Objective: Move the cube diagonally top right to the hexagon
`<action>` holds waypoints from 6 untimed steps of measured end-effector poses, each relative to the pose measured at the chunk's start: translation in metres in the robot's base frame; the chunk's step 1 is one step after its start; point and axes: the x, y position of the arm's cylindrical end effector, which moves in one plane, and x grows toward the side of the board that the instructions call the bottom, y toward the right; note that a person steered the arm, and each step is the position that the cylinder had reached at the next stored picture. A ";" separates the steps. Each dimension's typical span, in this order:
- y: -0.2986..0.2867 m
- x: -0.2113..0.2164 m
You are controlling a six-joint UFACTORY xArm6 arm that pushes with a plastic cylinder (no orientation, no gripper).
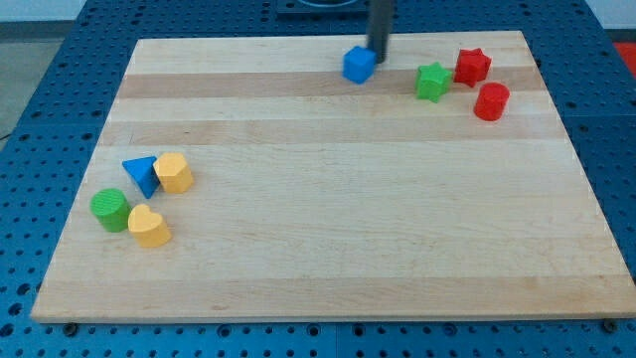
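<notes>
A blue cube (359,65) sits near the view's top, a little right of the middle of the wooden board (328,199). My tip (379,54) is the lower end of a dark rod; it stands just to the cube's upper right, touching or almost touching it. A yellow hexagon (174,172) sits at the view's left, far below and left of the cube. A blue triangle (140,175) lies right beside the hexagon on its left.
A green cylinder (110,210) and a yellow heart (149,227) lie below the hexagon. A green star (432,82), a red star (472,67) and a red cylinder (491,101) cluster at the view's top right. A blue perforated table surrounds the board.
</notes>
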 end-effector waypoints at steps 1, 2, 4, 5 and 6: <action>-0.033 0.039; -0.055 0.012; -0.069 0.056; -0.048 0.114; 0.052 0.115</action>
